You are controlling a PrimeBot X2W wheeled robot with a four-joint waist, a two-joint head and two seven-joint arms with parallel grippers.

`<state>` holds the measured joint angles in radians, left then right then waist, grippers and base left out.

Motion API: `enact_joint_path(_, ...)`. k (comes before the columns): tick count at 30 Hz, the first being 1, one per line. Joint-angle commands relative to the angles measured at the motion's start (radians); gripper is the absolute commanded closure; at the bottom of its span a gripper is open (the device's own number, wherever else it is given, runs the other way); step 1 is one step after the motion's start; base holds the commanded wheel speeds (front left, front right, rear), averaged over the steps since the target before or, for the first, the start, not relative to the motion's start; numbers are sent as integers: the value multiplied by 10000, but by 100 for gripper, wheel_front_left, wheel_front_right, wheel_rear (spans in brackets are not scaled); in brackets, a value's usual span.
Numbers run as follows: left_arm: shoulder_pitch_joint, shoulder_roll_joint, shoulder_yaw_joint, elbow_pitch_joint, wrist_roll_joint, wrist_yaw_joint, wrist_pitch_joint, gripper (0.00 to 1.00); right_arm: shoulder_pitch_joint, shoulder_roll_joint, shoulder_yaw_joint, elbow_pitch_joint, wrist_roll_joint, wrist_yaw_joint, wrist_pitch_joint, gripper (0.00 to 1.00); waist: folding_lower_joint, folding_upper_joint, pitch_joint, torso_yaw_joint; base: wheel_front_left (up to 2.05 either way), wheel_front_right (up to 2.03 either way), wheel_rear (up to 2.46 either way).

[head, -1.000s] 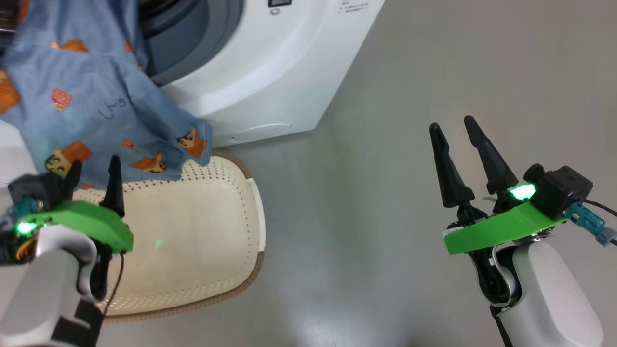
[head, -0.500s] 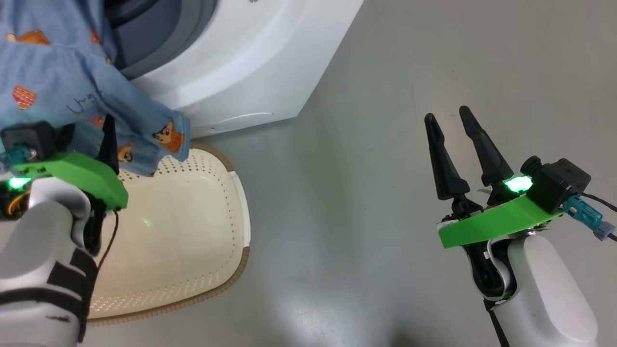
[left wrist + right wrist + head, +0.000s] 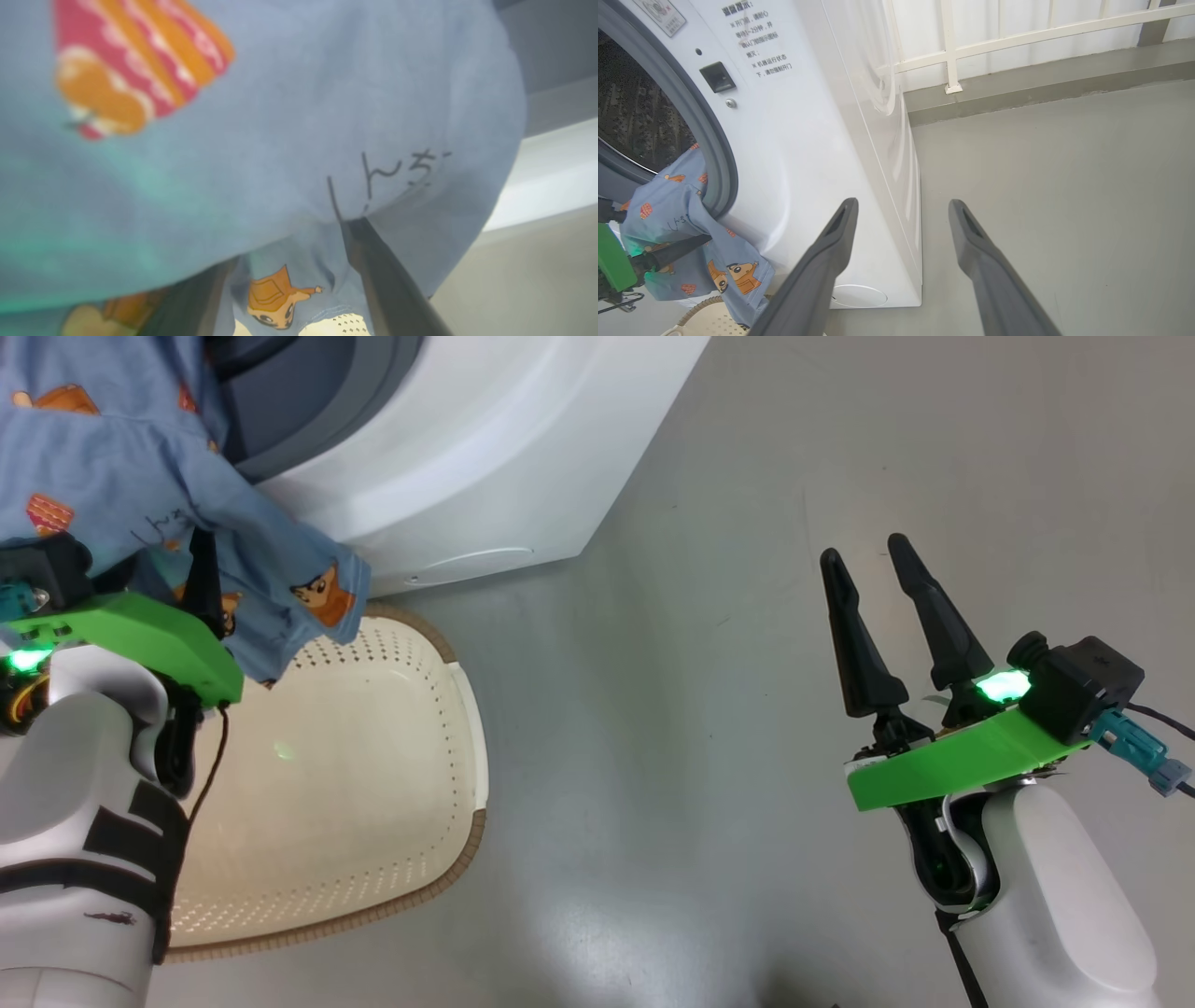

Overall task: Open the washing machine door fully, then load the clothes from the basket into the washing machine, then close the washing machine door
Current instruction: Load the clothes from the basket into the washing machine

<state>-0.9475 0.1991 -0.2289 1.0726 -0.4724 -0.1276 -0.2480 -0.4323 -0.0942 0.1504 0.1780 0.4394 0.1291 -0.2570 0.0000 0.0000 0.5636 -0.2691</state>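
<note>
The clothes [image 3: 112,467], light blue with orange bear prints, hang out of the washing machine [image 3: 485,448] mouth and down its white front. Their lower hem reaches over the far rim of the cream basket [image 3: 373,756], whose inside is bare. My left gripper [image 3: 163,574] is open beneath the hanging cloth. In the left wrist view the cloth [image 3: 280,116] drapes over both fingertips of the left gripper [image 3: 289,242]. My right gripper [image 3: 866,553] is open over the floor at the right, holding nothing. The right wrist view shows the drum [image 3: 630,116] and the garment [image 3: 677,219]. The washing machine door is out of view.
Grey floor [image 3: 747,476] stretches to the right of the machine and the basket. In the right wrist view a white railing [image 3: 1017,32] and a low kerb run behind the machine's side panel [image 3: 887,140]. The round cap [image 3: 859,295] sits low on the machine's front.
The head camera has shifted. My left gripper has moved across from the basket's rim into the hanging garment. The right gripper stays open in much the same place.
</note>
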Motion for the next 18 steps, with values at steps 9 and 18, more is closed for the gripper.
enact_joint_path(9, 3, 344, 505, -285, 92, 20, -136, 100, -3, -15, 211, -180, -89, 16, -48, 0, 0, 0, -27, 100, 0, 0, 0)
enact_joint_path(18, 253, 408, 635, -420, 149, -15, -137, 100, 4, 24, 167, -166, -79, 16, -48, 0, 0, 0, -64, 220, 0, 0, 0)
